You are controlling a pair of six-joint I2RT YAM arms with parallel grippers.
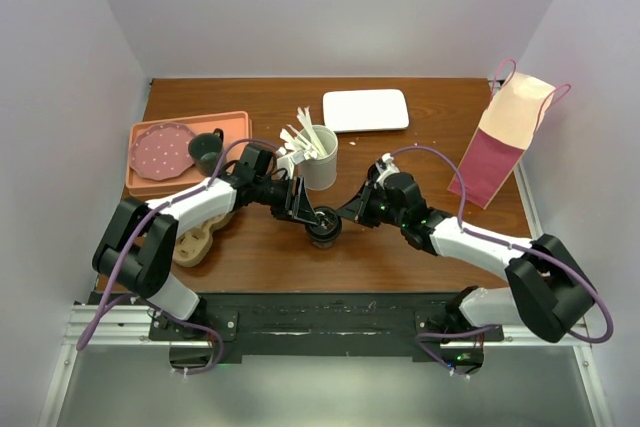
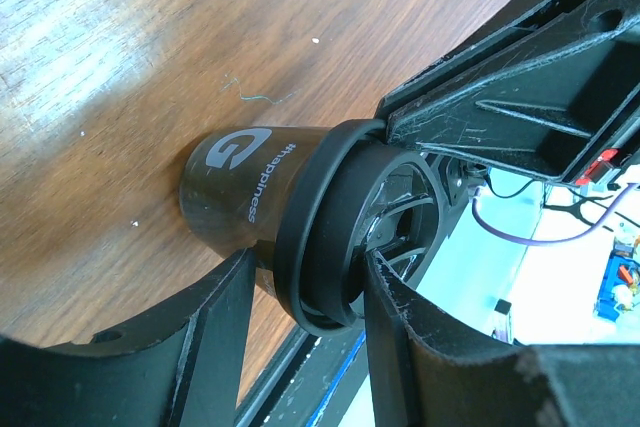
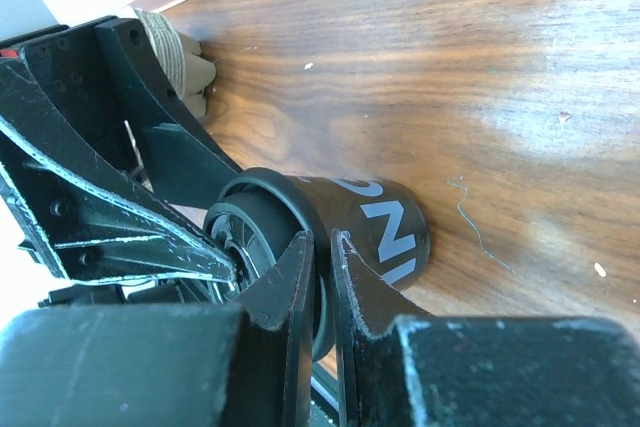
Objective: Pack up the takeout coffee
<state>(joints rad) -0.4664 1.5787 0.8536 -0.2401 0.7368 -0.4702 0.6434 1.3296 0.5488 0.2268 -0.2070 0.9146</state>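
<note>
Tabletop (image 1: pixel 250 107) — brown wood, scuffed | walls (image 1: pixel 330 7) pale lilac | takeout coffee (image 1: pixel 322 226) upright

Coffee cup (image 1: pixel 323 225) centre; stirrer cup (image 1: pixel 320 159) behind; tray (image 1: pixel 232 125) left; bag (image 1: pixel 505 137) right; plate (image 1: pixel 366 110) rear.

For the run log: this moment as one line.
takeout coffee: upright on table | left gripper: straddles lid rim, grip unclear | right gripper: shut on lid rim | paper bag: apart, far right
</note>
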